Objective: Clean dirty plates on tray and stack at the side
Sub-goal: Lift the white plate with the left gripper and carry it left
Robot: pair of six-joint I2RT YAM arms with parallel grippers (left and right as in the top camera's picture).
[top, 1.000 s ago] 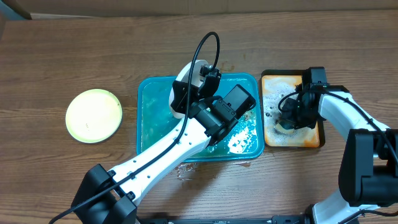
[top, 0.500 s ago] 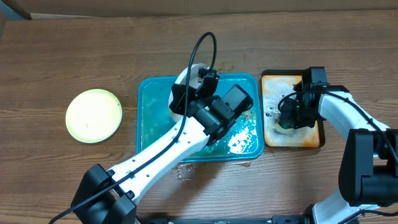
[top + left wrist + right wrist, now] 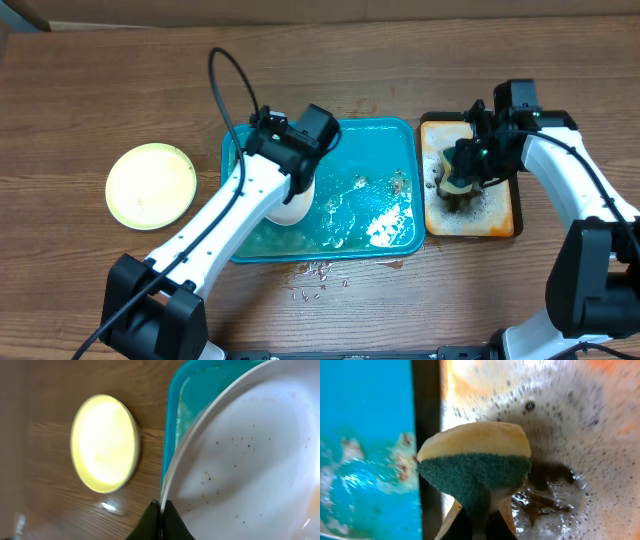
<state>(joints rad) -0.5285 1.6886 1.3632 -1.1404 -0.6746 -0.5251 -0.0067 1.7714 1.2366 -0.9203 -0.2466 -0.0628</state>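
My left gripper (image 3: pixel 161 512) is shut on the rim of a white plate (image 3: pixel 245 455) speckled with dark crumbs. It holds the plate tilted over the left part of the teal tray (image 3: pixel 385 130); the plate shows under the arm in the overhead view (image 3: pixel 293 207). A pale yellow-green plate (image 3: pixel 151 185) lies on the table left of the tray and shows in the left wrist view (image 3: pixel 104 442). My right gripper (image 3: pixel 481 515) is shut on a yellow-and-green sponge (image 3: pixel 475 467), held above the foamy orange tray (image 3: pixel 500 215). A third plate is not in view.
The teal tray holds soapy water and brown scraps (image 3: pixel 375 215). Drops of water lie on the wooden table in front of the tray (image 3: pixel 315 280). The orange tray has brown dirty foam (image 3: pixel 555 495).
My left arm has swung left with the white plate, from the tray's back middle to its left side. My right gripper has lifted the sponge off the orange tray.
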